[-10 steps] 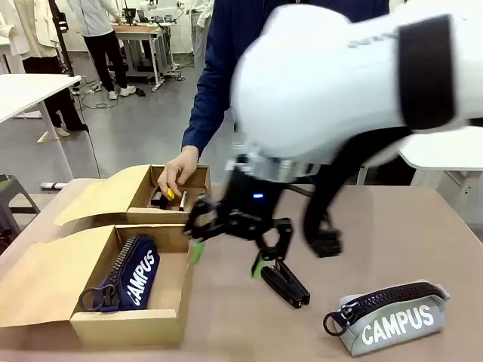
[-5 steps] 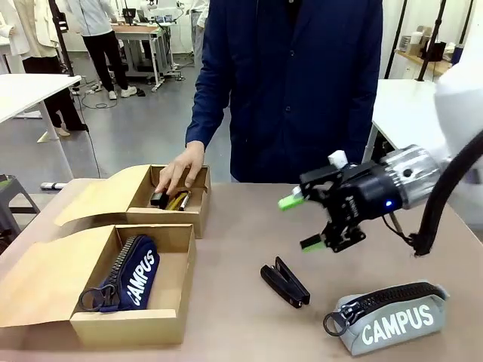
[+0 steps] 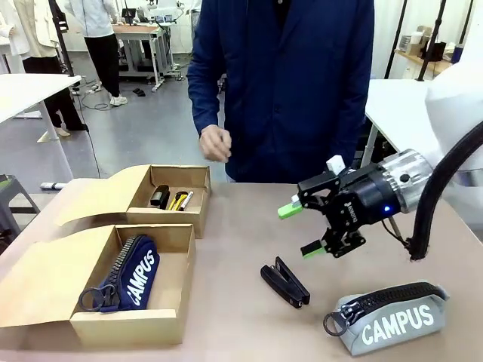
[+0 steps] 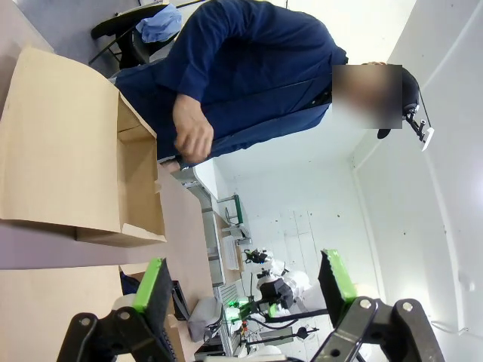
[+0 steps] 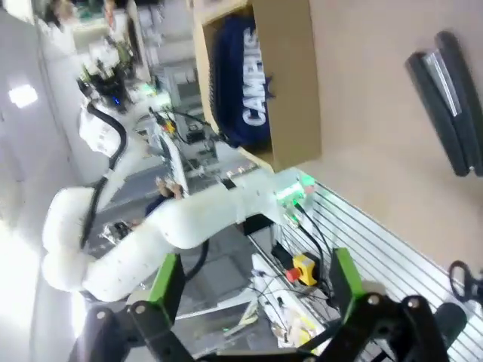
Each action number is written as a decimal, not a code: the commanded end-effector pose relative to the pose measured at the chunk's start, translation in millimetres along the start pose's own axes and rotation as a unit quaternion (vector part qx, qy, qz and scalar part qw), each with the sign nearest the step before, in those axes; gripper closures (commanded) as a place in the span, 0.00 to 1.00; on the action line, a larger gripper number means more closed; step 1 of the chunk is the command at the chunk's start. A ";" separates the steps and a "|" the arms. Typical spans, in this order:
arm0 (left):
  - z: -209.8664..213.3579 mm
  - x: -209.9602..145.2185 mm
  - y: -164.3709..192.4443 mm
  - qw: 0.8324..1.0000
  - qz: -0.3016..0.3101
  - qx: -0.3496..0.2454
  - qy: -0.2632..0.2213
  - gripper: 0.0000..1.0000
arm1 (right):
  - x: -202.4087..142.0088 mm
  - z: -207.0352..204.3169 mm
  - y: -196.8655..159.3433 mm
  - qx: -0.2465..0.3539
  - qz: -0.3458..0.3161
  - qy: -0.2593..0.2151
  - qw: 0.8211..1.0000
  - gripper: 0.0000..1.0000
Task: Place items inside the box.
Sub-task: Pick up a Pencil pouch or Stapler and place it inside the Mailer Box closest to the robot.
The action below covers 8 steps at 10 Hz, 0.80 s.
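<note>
I've swung the right gripper [image 3: 300, 228] from beside the far box [image 3: 166, 220] to well right of it; person's hand [image 3: 216, 143] lifted out of that box.

Bright, even overhead light is filling the front view, leaving a soft shadow beneath the black stapler [image 3: 285, 283] on the surface [image 3: 234, 317]. The right wrist view is blurring and glaring white at left; both wrist views' edges are bending.
</note>
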State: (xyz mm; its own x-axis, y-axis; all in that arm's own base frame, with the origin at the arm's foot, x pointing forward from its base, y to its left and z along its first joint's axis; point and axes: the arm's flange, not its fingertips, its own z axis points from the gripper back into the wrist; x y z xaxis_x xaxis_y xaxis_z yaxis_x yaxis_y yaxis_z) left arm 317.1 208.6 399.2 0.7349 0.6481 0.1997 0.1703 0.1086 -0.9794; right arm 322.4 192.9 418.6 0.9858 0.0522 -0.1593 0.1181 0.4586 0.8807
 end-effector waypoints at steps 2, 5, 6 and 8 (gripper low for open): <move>1.1 -3.1 -1.1 1.000 -0.008 -0.004 0.005 0.00 | 27.4 133.4 -55.2 0.072 -0.033 -0.097 0.992 0.00; 1.1 -3.1 -1.1 1.000 -0.008 -0.004 0.005 0.00 | 22.7 258.4 -145.6 0.176 -0.039 -0.085 0.980 0.00; 1.1 -3.1 -1.1 1.000 -0.008 -0.004 0.005 0.00 | 22.2 283.9 -178.8 0.207 -0.056 -0.098 0.972 0.00; 1.1 -3.1 -1.1 1.000 -0.008 -0.004 0.005 0.00 | 8.0 307.8 -231.2 0.293 -0.048 -0.128 0.946 0.00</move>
State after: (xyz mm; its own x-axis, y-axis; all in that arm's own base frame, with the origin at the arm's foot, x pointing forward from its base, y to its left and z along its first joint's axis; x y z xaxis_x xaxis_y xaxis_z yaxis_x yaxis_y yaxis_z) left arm 317.0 208.7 399.1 0.7347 0.6484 0.1995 0.1702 0.1086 -0.9794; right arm 326.4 -176.5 364.9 0.9456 -0.2302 -0.2300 0.2256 -0.0460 0.9731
